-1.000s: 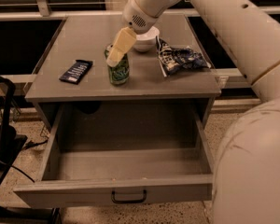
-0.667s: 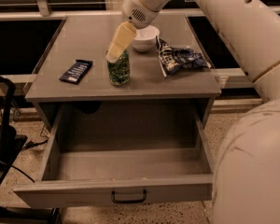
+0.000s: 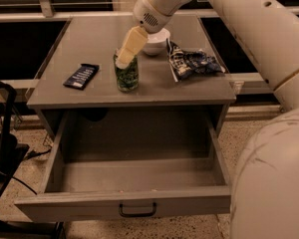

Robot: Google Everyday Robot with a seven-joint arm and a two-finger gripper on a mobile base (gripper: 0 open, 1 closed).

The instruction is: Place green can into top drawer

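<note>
The green can (image 3: 127, 76) stands upright on the grey cabinet top (image 3: 89, 44), near the middle of its front half. My gripper (image 3: 123, 59) reaches down from the upper right and overlaps the can's top rim at its left side. It is open and does not grip the can. Below, the top drawer (image 3: 124, 203) is pulled fully out, its black handle (image 3: 137, 210) at the centre of the front panel. Nothing lies inside the drawer.
A white bowl (image 3: 157, 40) sits just behind the can. To the can's right lies a crumpled dark snack bag (image 3: 192, 62), to its left a flat dark bar packet (image 3: 81, 75). My arm's bulky body (image 3: 274, 183) fills the right foreground. A black frame (image 3: 2, 128) stands left of the cabinet.
The wrist has shifted slightly above the can. The gripper stays at the can's top, and the can has not moved.
</note>
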